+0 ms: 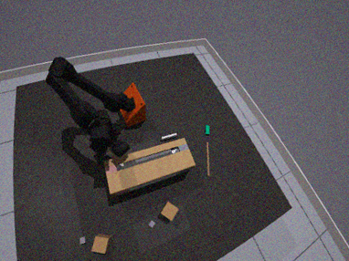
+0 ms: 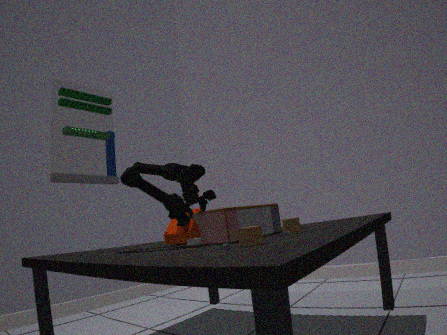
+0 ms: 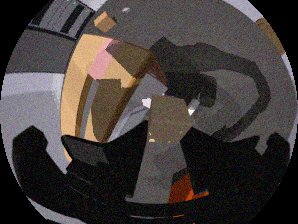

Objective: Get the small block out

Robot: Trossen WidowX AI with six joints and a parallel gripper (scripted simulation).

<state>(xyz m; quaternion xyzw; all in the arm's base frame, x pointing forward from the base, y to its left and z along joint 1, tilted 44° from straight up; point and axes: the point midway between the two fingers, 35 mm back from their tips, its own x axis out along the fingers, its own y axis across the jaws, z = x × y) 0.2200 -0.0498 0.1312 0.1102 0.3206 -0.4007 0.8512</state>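
At the box's near end: black two-fingered hand, clenched on a tan-brown flat piece; what the piece is cannot be told.
Beside it: pink patch at the box corner, purpose unclear.
Beyond: long tan cardboard-coloured box with a grey slot along its top.
Far end of slot: small pale block, judged to be the task's piece, on the shelf.
Handling, judged: light, rigid, smooth; take across opposite flat faces.
Room: dark bench open past the far end; thin tan stick lies near; edges well apart.
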